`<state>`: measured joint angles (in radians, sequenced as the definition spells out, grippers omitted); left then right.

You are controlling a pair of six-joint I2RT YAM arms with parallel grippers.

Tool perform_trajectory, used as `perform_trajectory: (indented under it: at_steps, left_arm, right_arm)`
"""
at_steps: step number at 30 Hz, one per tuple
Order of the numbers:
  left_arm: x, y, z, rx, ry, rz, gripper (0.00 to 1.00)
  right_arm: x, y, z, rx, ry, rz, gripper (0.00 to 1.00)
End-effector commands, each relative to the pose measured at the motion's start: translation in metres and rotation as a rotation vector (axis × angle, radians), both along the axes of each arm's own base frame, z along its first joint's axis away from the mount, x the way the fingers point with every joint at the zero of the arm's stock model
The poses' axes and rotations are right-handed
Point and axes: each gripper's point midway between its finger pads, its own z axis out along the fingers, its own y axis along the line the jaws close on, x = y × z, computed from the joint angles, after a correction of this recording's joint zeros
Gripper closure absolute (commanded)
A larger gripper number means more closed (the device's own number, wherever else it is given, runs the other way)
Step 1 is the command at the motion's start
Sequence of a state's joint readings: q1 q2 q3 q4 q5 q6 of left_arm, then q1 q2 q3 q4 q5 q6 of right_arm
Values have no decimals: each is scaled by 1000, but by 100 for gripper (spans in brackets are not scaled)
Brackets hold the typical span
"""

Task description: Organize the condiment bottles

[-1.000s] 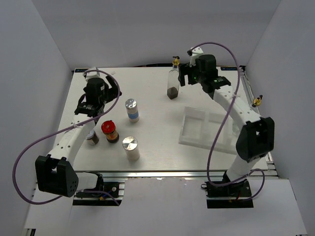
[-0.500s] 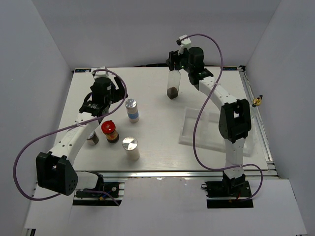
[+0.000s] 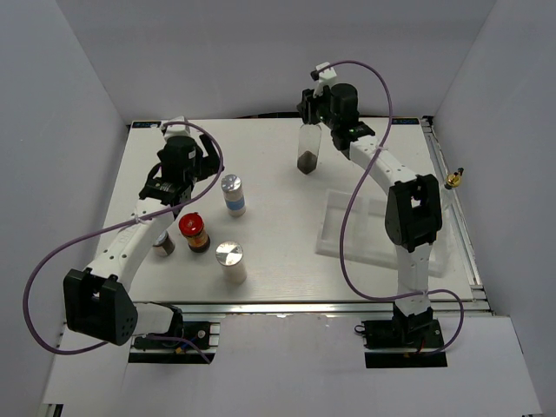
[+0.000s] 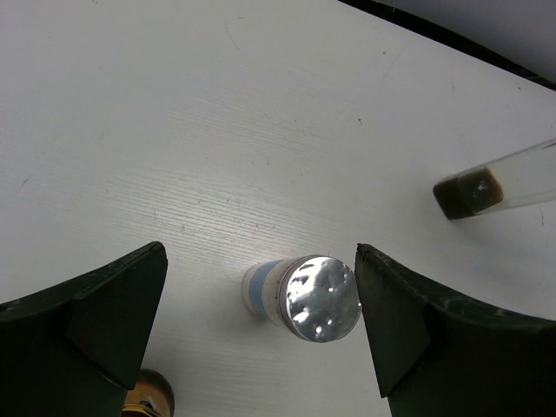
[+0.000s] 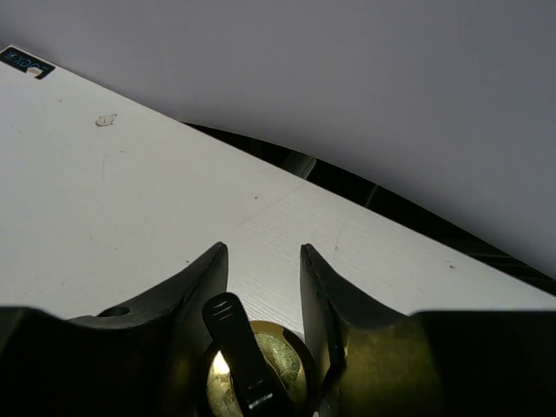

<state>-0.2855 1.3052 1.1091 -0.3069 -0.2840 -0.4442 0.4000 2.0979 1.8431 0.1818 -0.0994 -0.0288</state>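
A tall clear glass bottle [image 3: 307, 149] with dark contents stands at the back middle of the table. My right gripper [image 3: 314, 118] is above it, shut on its gold stopper [image 5: 280, 358], with the jaws on either side. My left gripper [image 3: 191, 181] hangs open over a white shaker with a blue band [image 3: 232, 195]. In the left wrist view its silver lid [image 4: 322, 298] lies between the spread fingers, close to the right one. A second shaker [image 3: 230, 261], a red-lidded brown jar [image 3: 194, 232] and a tiny grey-lidded jar [image 3: 162, 244] stand front left.
The white compartmented tray [image 3: 340, 228] lies on the right, partly behind my right arm. Another gold-stoppered bottle [image 3: 452, 180] shows at the table's right edge. White walls close in the back and both sides.
My right arm has swung in over the glass bottle and its jaws have shut on the gold stopper. My left gripper has shifted slightly toward the blue-banded shaker and stays open.
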Motion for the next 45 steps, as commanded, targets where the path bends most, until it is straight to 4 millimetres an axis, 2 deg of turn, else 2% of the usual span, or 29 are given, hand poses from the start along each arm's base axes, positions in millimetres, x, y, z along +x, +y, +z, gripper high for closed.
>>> perform_trajectory:
  at_steps: [1,3,5,6,7,8,9,10,12,13,15,16,17,18,19,20,21,22,24,25,26,27,30,31,35,40,45]
  left_arm:
    - [6,1,25,3,-64,11,2]
    - [6,2,29,5,-75,16,2]
    - [8,0,32,-2,-91,7,2]
    - [9,-2,33,-8,-95,-3,2]
    - [11,-4,36,-13,-110,-8,2]
    - [12,-5,37,-18,-115,-15,2]
    - [13,-7,36,-22,-118,-20,2]
    - [15,-12,38,-31,-126,-40,2]
    - [18,-15,34,-33,-119,-55,2]
    - [19,-17,35,-36,-122,-66,2]
    - [20,-18,32,-39,-118,-70,2]
    - [21,-19,33,-40,-127,-72,2]
    - [22,-21,34,-47,-132,-84,2]
    - [22,-23,35,-49,-134,-93,2]
    - [23,-25,36,-49,-141,-101,2]
    - [24,-26,37,-55,-144,-109,2]
    - [25,-28,41,-60,-154,-113,2]
    - [27,-29,43,-62,-159,-118,2]
    - [28,-33,46,-69,-166,-137,2]
    - [29,-34,47,-70,-170,-140,2]
    - [29,-34,48,-71,-175,-141,2]
    - [29,-34,48,-71,-176,-141,2]
    - [31,-35,47,-74,-177,-146,2]
    - [32,-36,46,-73,-175,-151,2]
    - [35,-36,45,-66,-173,-147,2]
    - [37,-35,40,-48,-158,-147,2]
    - [38,-34,35,-29,-156,-148,2]
  right_arm:
    - [-16,-6,75,60,-115,-14,100]
    - [-28,-7,99,69,-138,9,100]
    - [-51,-10,125,71,-134,43,100]
    - [-67,-15,151,84,-161,52,100]
    - [-77,-18,160,87,-161,60,100]
    - [-88,-22,153,56,-107,63,100]
    - [-98,-27,158,46,-93,62,100]
    - [-117,-38,173,44,-101,52,100]
    - [-141,-49,171,33,-69,45,100]
    - [-165,-60,176,40,-71,35,100]
    - [-188,-76,172,41,-38,0,100]
    - [-208,-94,188,76,-61,-57,100]
    - [-215,-103,173,72,-24,-93,100]
    - [-235,-120,178,77,-24,-139,100]
    - [-241,-135,176,81,-12,-213,100]
    - [-248,-144,165,72,16,-249,100]
    - [-265,-156,172,89,3,-276,100]
    - [-275,-170,162,88,45,-335,100]
    - [-297,-187,161,105,58,-387,100]
    - [-307,-201,151,88,94,-449,100]
    - [-314,-207,149,101,111,-476,100]
    - [-326,-217,152,111,103,-502,100]
    - [-347,-242,141,93,146,-611,100]
    - [-353,-259,134,74,159,-696,100]
    - [-362,-294,124,54,139,-897,100]
    - [-360,-312,121,24,104,-1019,100]
    - [-350,-316,122,3,78,-1066,100]
